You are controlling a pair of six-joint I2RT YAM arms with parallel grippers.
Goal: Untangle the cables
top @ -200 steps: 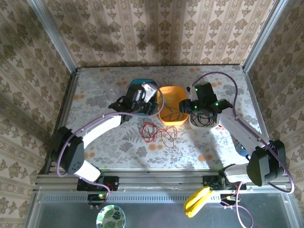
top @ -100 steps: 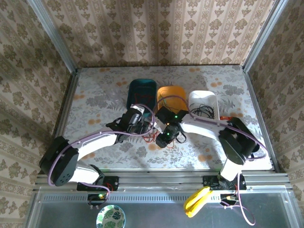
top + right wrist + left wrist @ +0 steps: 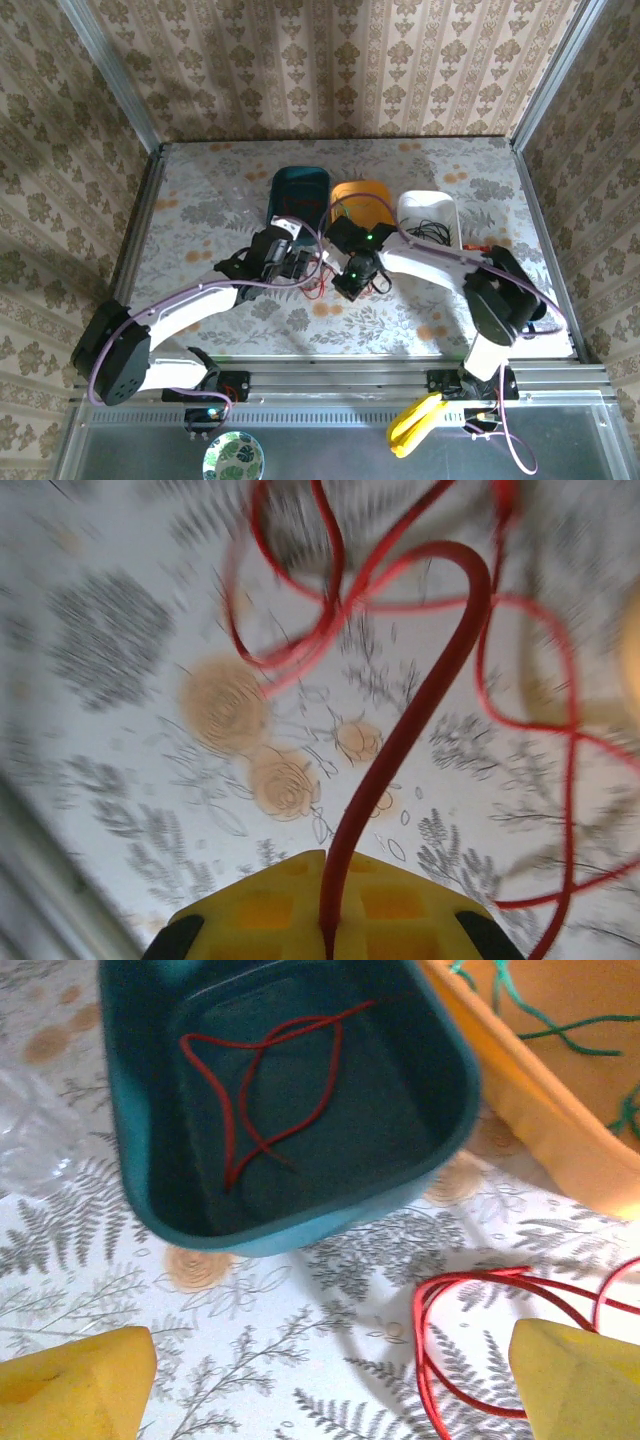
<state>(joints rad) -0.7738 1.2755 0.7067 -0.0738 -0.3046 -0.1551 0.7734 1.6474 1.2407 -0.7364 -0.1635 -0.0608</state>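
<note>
Right gripper (image 3: 326, 905): pads clamped on a single red cable (image 3: 420, 695). The strand runs up from between them into loose red loops (image 3: 300, 630) lying on the table (image 3: 110, 630). That view is blurred, so you cannot read which strand crosses over which.

Left gripper (image 3: 330, 1385): fingers spread wide and holding nothing, just near of the teal bin (image 3: 440, 1130). One sorted red cable (image 3: 250, 1100) lies inside the bin. More red strands (image 3: 470, 1350) sit on the table beside its right finger.

Far right: orange bin (image 3: 540, 1100) with green cables (image 3: 540, 1025), and white bin (image 3: 432, 212) with black cables (image 3: 428, 235).

Risks:
- Nothing pins the loops. If you lift now, the whole bundle likely rides up with the held strand.
- If the strand threads through a loop, a hard pull could cinch a knot.
- A trailing loop could catch the orange bin's rim and shift it.
- The two wrists sit close together over the tangle, so a sideways sweep risks contact.
</note>
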